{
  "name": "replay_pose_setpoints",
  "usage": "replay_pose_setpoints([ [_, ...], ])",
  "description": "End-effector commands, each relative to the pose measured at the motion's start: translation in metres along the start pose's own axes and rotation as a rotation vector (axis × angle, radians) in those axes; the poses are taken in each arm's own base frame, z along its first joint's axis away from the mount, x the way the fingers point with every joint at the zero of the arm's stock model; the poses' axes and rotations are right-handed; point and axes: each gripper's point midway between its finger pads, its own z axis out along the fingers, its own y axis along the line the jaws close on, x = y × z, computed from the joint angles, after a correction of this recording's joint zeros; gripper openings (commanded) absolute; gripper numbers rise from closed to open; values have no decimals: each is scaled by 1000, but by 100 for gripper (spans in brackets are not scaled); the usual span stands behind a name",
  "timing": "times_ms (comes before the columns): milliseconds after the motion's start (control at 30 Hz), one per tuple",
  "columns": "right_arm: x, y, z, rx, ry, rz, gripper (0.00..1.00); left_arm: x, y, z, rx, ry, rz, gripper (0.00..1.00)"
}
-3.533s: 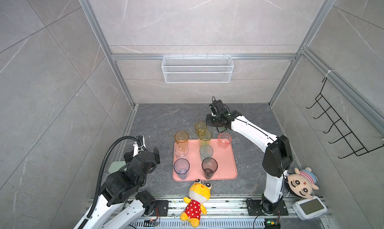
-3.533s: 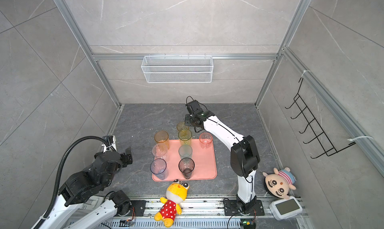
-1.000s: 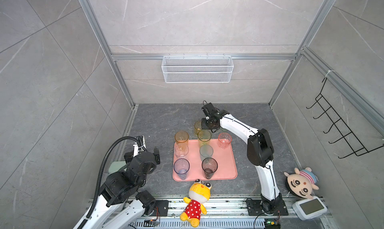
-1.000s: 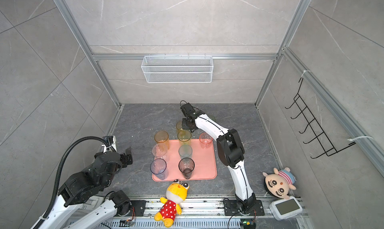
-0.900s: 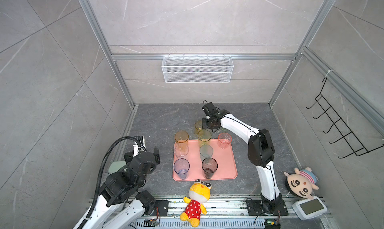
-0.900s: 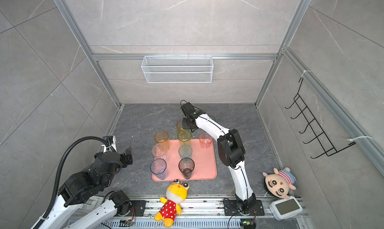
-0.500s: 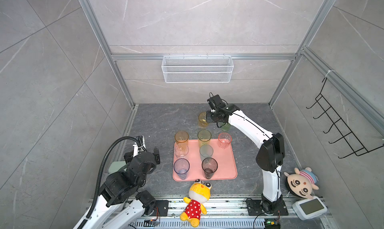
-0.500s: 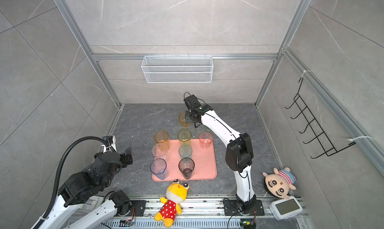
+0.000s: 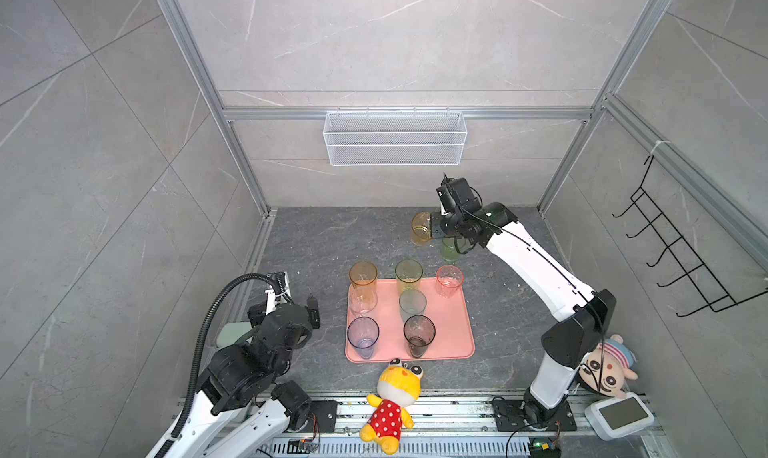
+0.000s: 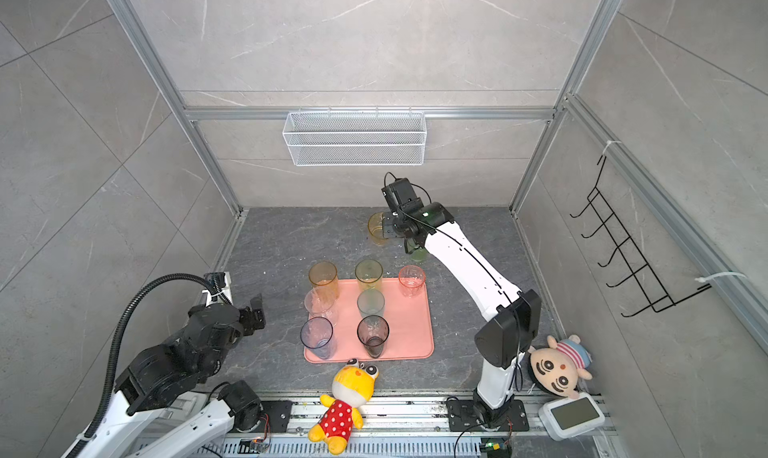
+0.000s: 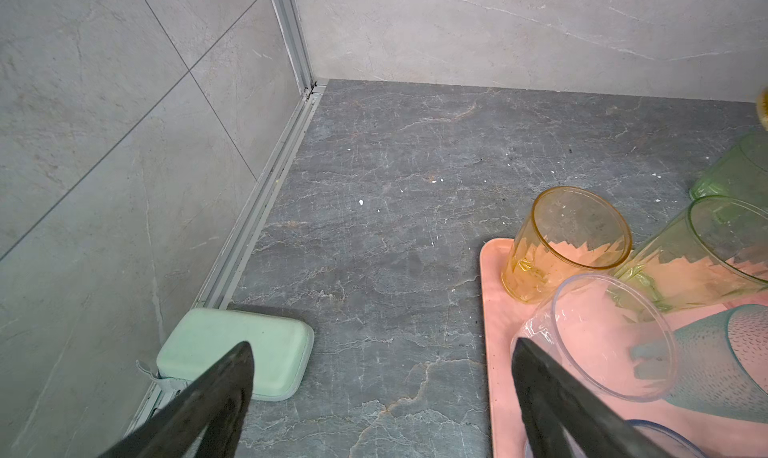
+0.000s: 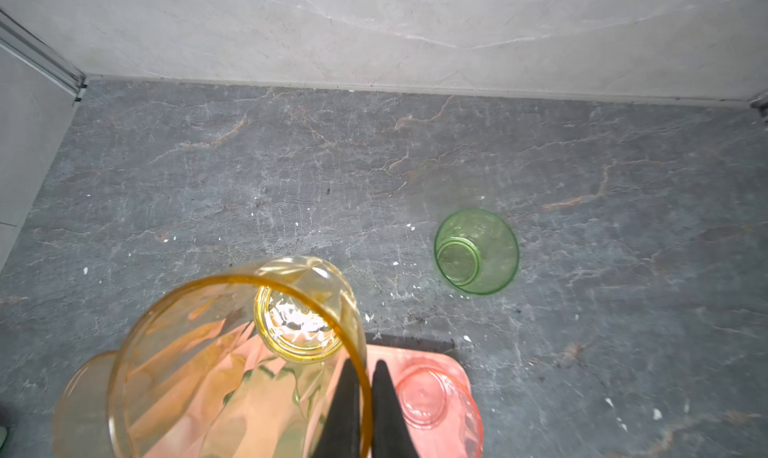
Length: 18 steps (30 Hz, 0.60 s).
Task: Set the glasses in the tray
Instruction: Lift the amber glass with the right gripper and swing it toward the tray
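Note:
My right gripper point(image 12: 365, 397) is shut on the rim of a yellow-amber glass point(image 12: 232, 352), one finger inside it and one outside. In both top views this glass point(image 9: 421, 227) point(image 10: 377, 227) hangs tilted above the floor behind the tray point(image 9: 453, 335). A short green glass point(image 9: 449, 250) point(image 12: 476, 252) stands on the floor under the right arm. Several glasses stand on the tray, among them amber point(image 9: 363, 273), pink point(image 9: 449, 279), blue point(image 9: 363, 333) and smoky grey point(image 9: 419, 333). My left gripper point(image 11: 382, 377) is open over bare floor left of the tray, holding nothing.
A mint green case point(image 11: 237, 352) lies by the left wall. A yellow plush toy point(image 9: 395, 393) lies in front of the tray, and a doll point(image 9: 606, 364) and a white device point(image 9: 619, 416) sit at front right. A wire basket point(image 9: 395, 137) hangs on the back wall.
My right gripper has lifted the yellow-amber glass from the tray's back edge and carried it up and toward the back wall. The left arm has not moved.

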Motion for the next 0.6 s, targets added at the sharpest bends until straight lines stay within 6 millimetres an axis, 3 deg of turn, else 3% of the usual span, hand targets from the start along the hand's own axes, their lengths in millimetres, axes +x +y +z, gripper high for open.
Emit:
replay_pose_setpoints([
  [0, 8, -14, -23, 31, 14, -29, 0, -3, 0, -2, 8, -12, -28, 97],
  [567, 55, -43, -72, 45, 89, -60, 0, -3, -2, -1, 12, -8, -20, 97],
])
